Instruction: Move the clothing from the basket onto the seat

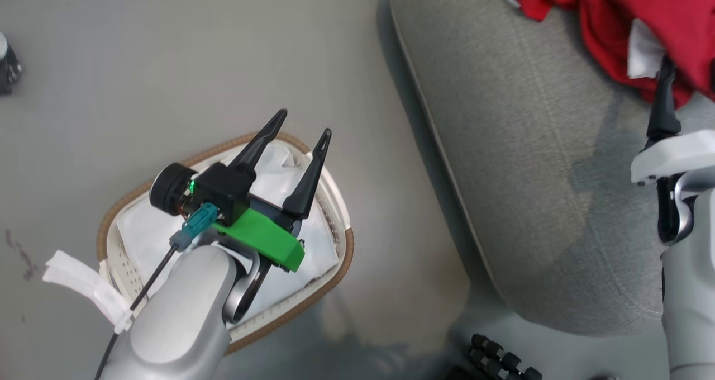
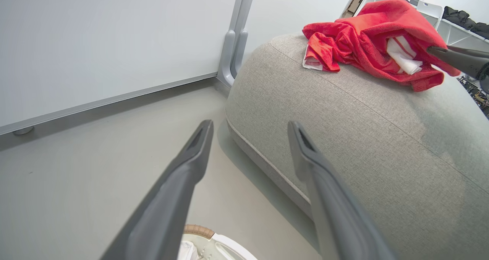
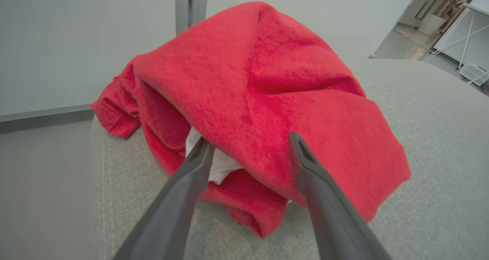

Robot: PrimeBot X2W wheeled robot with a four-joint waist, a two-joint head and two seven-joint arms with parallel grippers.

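Left claw (image 1: 304, 122): two long dark fingers spread wide with nothing between them, hanging above the basket.
Right claw (image 3: 249, 138): jaws apart, not clamped on anything, tips at the near edge of the red garment on the seat.

Floor (image 1: 167, 50): plain grey, carries basket and seat.

Seat (image 1: 530, 173): large grey woven-fabric cushion, rounded edges, stitched seam along its lower side; stands on the floor to the right of the basket, a strip of floor between them.

Basket (image 1: 349, 251): oval, white perforated plastic walls, brown woven rim, crumpled white fabric liner (image 1: 145, 229) inside; the white strip at its left side is a tag on the left arm's cable. Sits on the floor under the left arm.

Red garment (image 3: 267, 80): bright red, soft fleecy knit, bunched in loose folds with a hemmed edge at one end; lies on top of the seat, toward its far end.

White cloth (image 3: 217, 164): small piece tucked under the red folds, beside the right claw's left finger; whether it belongs to the garment cannot be told.
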